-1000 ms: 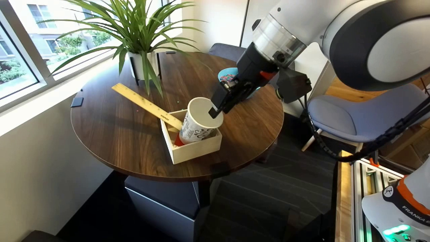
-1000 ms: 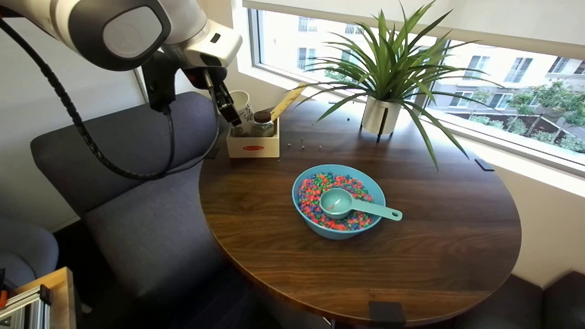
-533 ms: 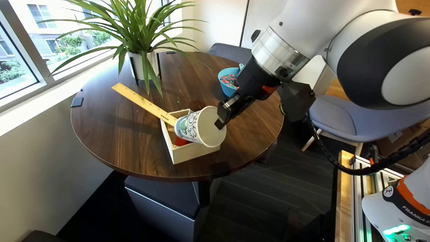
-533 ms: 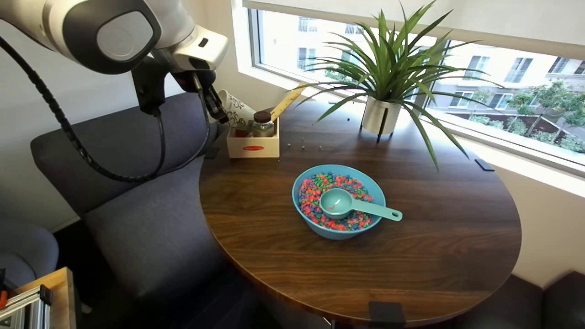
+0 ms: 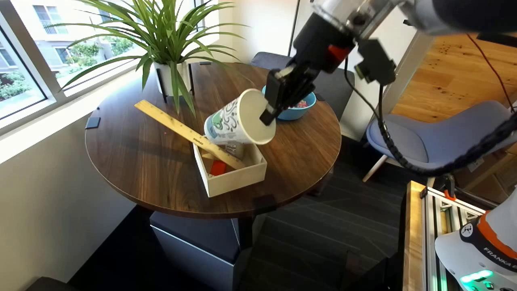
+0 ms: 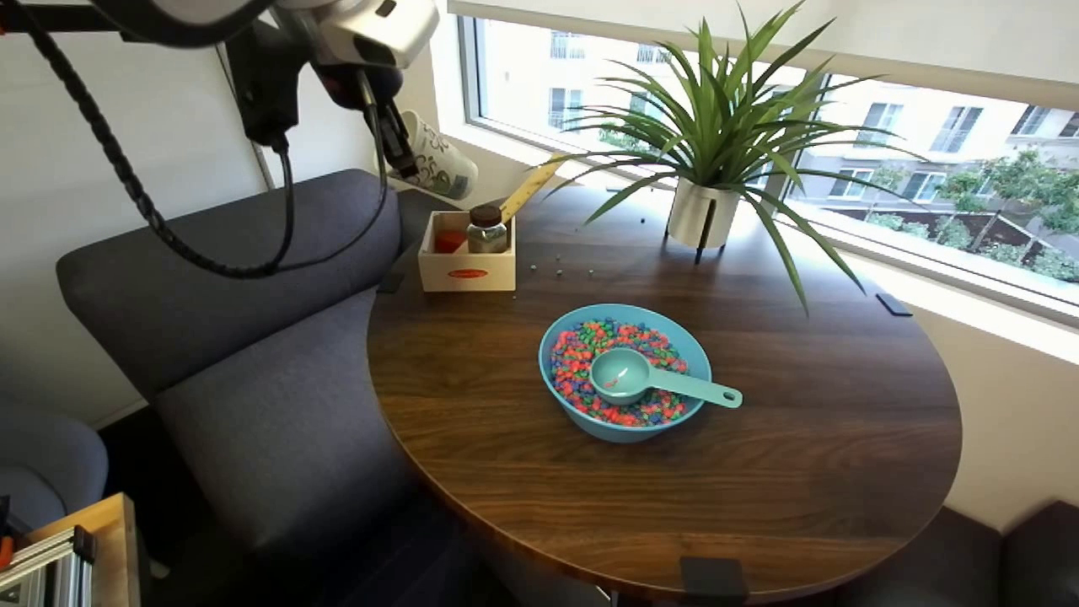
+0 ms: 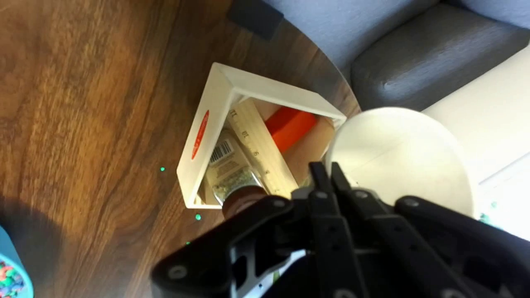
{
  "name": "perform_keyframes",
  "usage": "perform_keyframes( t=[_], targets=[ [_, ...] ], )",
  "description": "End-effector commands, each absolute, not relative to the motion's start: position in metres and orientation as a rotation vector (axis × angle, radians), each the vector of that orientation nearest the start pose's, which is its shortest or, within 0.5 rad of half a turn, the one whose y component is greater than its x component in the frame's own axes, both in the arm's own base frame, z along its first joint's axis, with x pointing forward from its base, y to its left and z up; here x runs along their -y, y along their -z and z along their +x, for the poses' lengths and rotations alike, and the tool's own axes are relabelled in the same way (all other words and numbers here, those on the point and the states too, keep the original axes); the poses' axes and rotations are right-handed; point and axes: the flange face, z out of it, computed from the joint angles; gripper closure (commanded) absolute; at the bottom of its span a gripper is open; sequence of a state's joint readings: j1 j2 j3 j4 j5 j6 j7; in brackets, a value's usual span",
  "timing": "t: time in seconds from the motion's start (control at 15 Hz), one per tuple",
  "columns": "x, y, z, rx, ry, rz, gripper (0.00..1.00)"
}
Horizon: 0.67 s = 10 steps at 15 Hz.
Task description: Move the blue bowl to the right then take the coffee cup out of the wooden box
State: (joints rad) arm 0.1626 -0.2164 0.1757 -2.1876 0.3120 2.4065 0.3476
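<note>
The coffee cup [image 5: 227,122], pale with swirl print, hangs tilted above the wooden box [image 5: 237,182], its mouth turned toward the arm. My gripper [image 7: 326,166] is shut on the cup's rim, one finger inside the cup and one outside, as the wrist view shows. In an exterior view the gripper [image 6: 408,169] hides part of the cup [image 6: 447,167]. Below, the box [image 6: 465,274] stands on the table, apart from the cup. The blue bowl [image 6: 558,403] rests on the table at a distance from the box, filled with coloured bits.
A wooden ruler [image 5: 173,125] sticks out of the box. Also inside are a jar with a brown lid [image 6: 487,232] and a red item [image 7: 292,128]. A teal scoop [image 6: 622,378] lies in the bowl. A potted plant [image 6: 703,215] stands near the window.
My gripper has closed on the cup's rim. The cup has tipped over toward the arm, then risen out of the box. Bowl and box have stayed put.
</note>
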Motion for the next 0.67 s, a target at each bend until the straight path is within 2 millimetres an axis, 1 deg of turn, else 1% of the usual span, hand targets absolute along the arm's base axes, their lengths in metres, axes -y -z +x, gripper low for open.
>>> perform_keyframes(
  t=[0.0,0.07,0.13,0.2,0.27,0.4,0.47,0.53,0.6],
  targets=[
    [-0.142,-0.571,0.511,-0.269,0.286,-2.713,0.99],
    [-0.121,-0.584,0.520,-0.363,0.261,-2.785,0.99],
    [-0.100,-0.606,0.529,-0.451,0.267,-2.848,0.99],
    [-0.086,-0.617,0.539,-0.497,0.290,-2.889,0.99],
    [-0.078,-0.620,0.551,-0.543,0.283,-2.935,0.99],
    [-0.066,-0.629,0.571,-0.667,0.278,-2.997,0.99],
    [-0.068,-0.627,0.575,-0.641,0.194,-3.004,0.99],
    [-0.062,-0.631,0.551,-0.594,0.280,-2.967,0.97],
    [-0.063,-0.630,0.560,-0.604,0.244,-2.978,0.97]
  ],
)
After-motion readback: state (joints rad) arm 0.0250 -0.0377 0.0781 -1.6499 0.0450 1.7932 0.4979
